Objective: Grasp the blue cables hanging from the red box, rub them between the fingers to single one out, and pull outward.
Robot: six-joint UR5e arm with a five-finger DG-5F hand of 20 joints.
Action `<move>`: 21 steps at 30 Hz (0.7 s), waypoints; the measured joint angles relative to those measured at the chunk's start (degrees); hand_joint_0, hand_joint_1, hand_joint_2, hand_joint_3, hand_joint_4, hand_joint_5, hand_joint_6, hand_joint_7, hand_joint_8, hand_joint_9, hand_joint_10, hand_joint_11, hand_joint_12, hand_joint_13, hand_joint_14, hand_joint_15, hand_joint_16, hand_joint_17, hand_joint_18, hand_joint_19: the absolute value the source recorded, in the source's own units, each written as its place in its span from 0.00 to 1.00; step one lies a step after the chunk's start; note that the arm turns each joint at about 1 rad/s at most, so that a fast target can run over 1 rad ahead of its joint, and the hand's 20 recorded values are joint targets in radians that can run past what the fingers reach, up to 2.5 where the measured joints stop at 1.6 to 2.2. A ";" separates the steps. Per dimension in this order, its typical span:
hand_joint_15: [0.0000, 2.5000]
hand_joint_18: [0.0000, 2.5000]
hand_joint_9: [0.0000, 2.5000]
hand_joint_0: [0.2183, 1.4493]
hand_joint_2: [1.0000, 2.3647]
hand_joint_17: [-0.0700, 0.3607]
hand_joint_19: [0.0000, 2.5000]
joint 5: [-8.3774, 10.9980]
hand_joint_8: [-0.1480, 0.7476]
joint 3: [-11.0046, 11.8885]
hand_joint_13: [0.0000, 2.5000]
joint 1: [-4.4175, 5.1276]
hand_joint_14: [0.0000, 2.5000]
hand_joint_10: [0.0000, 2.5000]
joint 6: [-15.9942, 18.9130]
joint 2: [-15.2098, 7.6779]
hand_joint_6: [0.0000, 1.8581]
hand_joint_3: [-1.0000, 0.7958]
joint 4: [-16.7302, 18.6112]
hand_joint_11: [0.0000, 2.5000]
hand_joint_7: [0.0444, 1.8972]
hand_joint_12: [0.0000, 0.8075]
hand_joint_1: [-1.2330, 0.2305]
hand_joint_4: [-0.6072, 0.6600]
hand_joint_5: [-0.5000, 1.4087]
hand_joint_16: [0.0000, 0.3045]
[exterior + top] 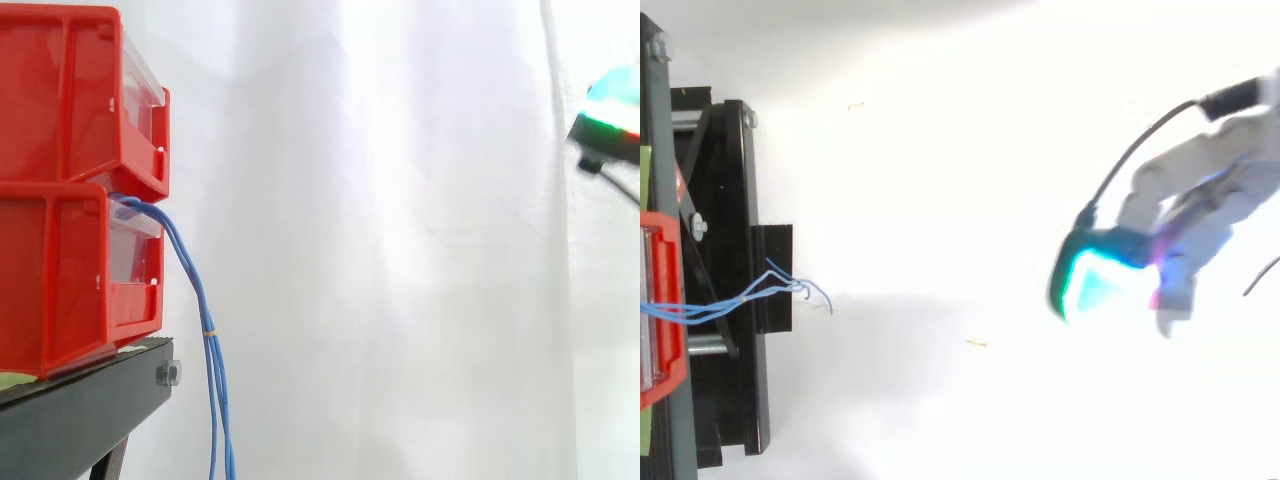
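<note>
Red bins (pixel 60 100): two stacked at the left on the stand. I judge that a hard pull on a snagged bundle could drag the lower one.
Black stand (pixel 90 405): under the bins.
Hand (pixel 1200 215): at the right, well apart from the cables. I cannot tell how far open it is.
Blue cables (pixel 209 345): hang bunched from the lower bin. I risk closing beside them or taking them all.

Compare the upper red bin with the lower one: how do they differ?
The upper bin sits stacked on the lower bin, while the lower bin rests on the black stand. The blue cables hang out of the lower bin's front; nothing hangs from the upper bin. Both are red with a clear front panel.
</note>
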 measured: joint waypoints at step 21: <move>0.07 0.18 0.28 0.21 0.00 0.43 0.12 7.93 0.51 -0.03 0.21 2.07 0.00 0.00 0.67 -4.98 0.27 0.28 9.01 0.07 0.38 0.47 0.48 0.75 0.19 0.17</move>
